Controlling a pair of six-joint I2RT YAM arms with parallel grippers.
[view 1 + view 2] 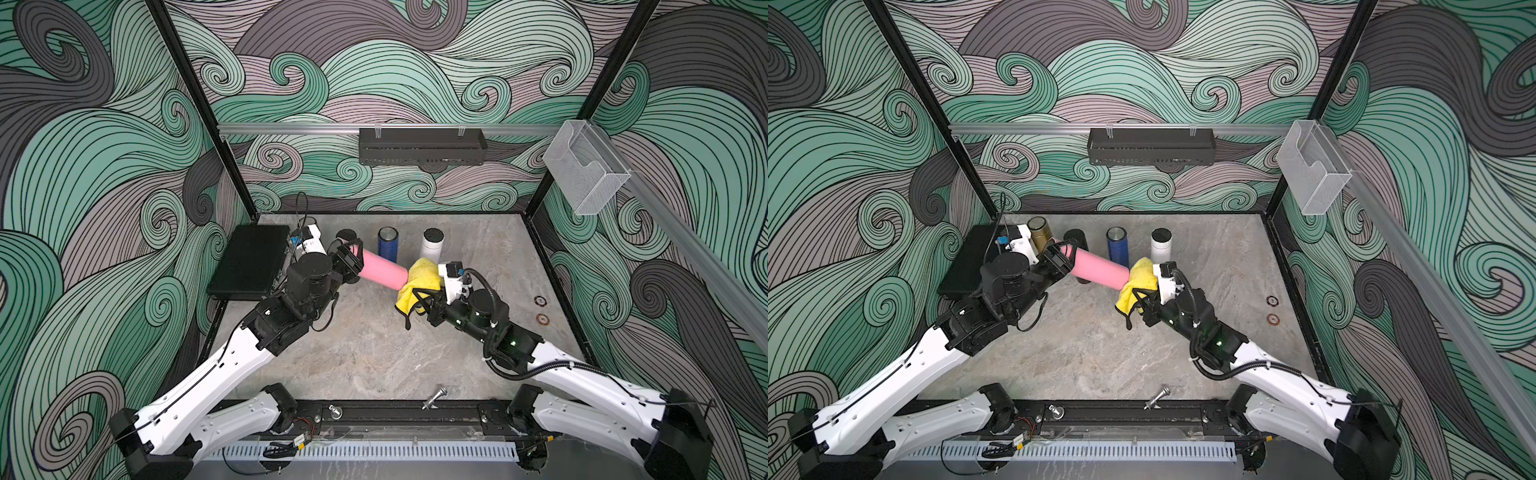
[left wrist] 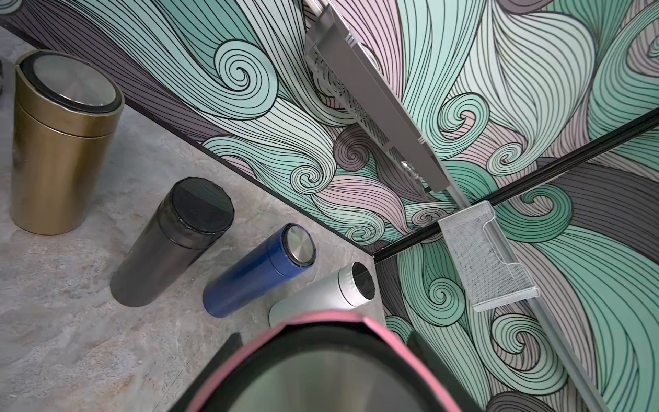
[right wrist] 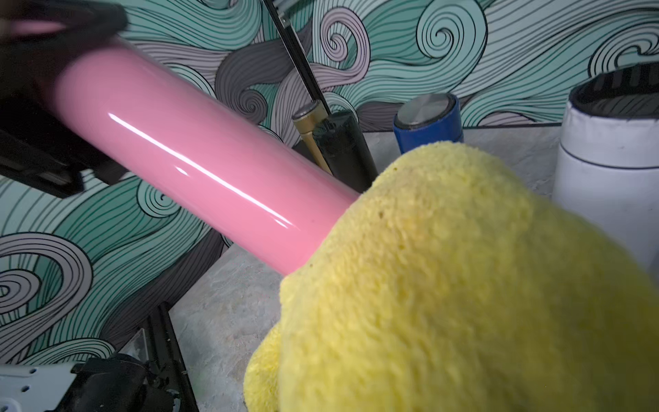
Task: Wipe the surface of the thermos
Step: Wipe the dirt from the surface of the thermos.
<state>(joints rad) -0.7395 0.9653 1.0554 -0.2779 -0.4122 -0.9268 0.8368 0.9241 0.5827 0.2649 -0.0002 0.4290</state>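
A glossy pink thermos [image 1: 382,270] [image 1: 1100,270] [image 3: 196,160] hangs nearly level above the table, in both top views. My left gripper [image 1: 351,259] [image 1: 1061,255] is shut on its lid end; the left wrist view shows the pink rim [image 2: 321,315] and steel cap, close up. A fluffy yellow cloth [image 1: 419,278] [image 1: 1140,276] [image 3: 463,285] is wrapped over the thermos's other end. My right gripper [image 1: 428,297] [image 1: 1142,299] is shut on that cloth, which hides its fingers.
Upright along the back stand a gold thermos [image 1: 1040,232] [image 2: 60,142], a black one [image 1: 345,236] [image 2: 171,249], a blue one [image 1: 387,245] and a white one [image 1: 432,245]. A black case [image 1: 251,262] lies at the back left. A metal bolt [image 1: 434,399] lies near the front rail.
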